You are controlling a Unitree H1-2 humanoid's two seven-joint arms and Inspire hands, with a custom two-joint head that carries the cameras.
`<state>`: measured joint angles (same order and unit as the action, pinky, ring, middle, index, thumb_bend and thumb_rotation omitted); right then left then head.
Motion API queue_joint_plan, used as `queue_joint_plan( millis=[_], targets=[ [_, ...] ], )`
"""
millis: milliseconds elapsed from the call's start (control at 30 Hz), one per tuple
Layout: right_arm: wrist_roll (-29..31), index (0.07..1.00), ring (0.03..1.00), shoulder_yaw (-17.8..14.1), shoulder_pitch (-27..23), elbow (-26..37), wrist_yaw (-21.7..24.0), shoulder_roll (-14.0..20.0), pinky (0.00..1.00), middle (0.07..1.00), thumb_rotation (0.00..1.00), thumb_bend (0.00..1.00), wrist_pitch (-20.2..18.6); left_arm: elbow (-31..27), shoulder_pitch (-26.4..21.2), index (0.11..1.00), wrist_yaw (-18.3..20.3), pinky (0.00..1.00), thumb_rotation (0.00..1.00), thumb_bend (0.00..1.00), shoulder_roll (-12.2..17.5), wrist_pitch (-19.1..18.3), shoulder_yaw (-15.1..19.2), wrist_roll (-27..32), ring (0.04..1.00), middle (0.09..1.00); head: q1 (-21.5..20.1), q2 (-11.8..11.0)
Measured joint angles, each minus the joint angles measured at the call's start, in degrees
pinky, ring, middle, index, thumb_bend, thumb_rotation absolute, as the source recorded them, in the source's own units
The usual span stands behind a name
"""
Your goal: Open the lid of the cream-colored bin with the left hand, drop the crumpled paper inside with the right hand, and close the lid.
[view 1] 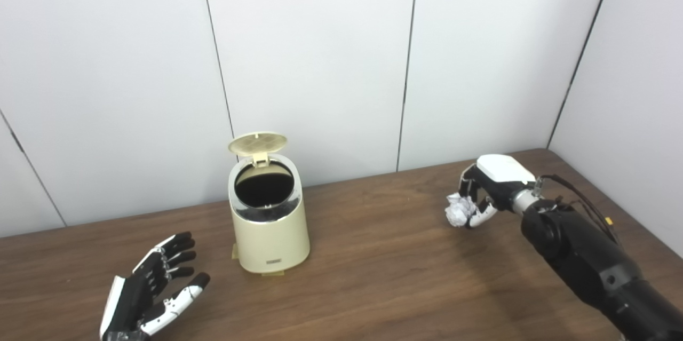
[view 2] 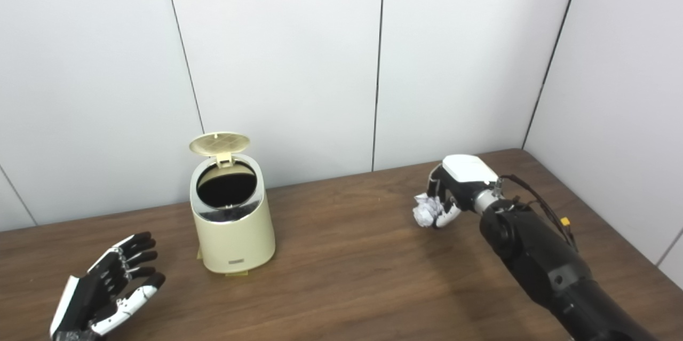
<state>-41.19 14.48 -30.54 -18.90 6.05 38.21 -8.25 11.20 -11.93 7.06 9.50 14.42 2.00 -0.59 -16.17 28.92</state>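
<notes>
**Lid up, paper held, drop to come**

Start at your left, where the left hand (view 1: pixel 152 287) hovers low over the bench (view 1: pixel 384 282) with its fingers spread and nothing in it, near the bin but not touching it. Leave it there, ready to swing the lid down later.

Next comes the cream-colored bin (view 1: pixel 271 234), a squat rounded cylinder of smooth matte plastic with a shiny silver band around its slanted mouth. Its lid (view 1: pixel 258 144), a thin disc with a gridded underside, stands upright on a rear hinge, so the dark opening is fully exposed and tilted toward you. Small tabs poke out at the base; whether one is a pedal, you cannot tell.

Well apart to the right, the right hand (view 1: pixel 483 191) is closed around the crumpled paper (view 1: pixel 460 209), a small white wad with sharp creases, pinched between fingers and thumb and seemingly clear of the wood-grain surface.

Your step is the carry and drop, by the look of it. Raise the wad above the rim before travelling left, so you clear the front edge rather than nudging the light bin. Approach from the front or side, since the raised lid guards the back and a knock could tip it shut. Centre the paper over the dark mouth, then release; it is light and springy, so let go low.
</notes>
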Motion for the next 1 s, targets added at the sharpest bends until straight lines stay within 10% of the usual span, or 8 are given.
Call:
queue_joint_plan(
  millis=[333, 633, 767, 1000],
  targets=[
    [3.31, 0.473, 0.681, -4.46, -0.92, 12.44, 2.81, -4.8, 1.0, 0.502, 0.0, 0.53, -3.3, 0.0, -0.19, 0.84, -0.3, 0.68, 0.23, 0.68, -0.44, -0.3, -0.59, -0.39, 0.758, 0.797, 2.55, -0.09],
    [5.08, 0.493, 0.618, -5.88, -2.41, 19.02, 4.44, -9.17, 0.97, 0.476, 0.0, 0.53, -5.0, -0.25, -0.25, 0.847, -0.54, 0.68, 0.22, 0.67, -1.2, -1.41, -1.34, -1.5, 0.771, 0.803, 5.54, -0.44],
    [6.72, 0.517, 0.503, -5.77, -3.11, 21.74, 5.74, -11.81, 0.81, 0.445, 0.0, 0.53, -5.03, -0.53, -0.21, 0.848, -0.58, 0.67, 0.23, 0.66, -1.74, -1.67, -1.64, -1.96, 0.769, 0.805, 6.77, -0.44],
    [6.64, 0.495, 0.627, -5.24, -4.01, 22.23, 5.73, -16.72, 1.0, 0.471, 0.0, 0.53, -6.22, -0.77, -0.17, 0.849, -0.63, 0.68, 0.23, 0.68, -2.51, -2.09, -1.91, -2.07, 0.768, 0.802, 7.74, -0.53]
  ],
)
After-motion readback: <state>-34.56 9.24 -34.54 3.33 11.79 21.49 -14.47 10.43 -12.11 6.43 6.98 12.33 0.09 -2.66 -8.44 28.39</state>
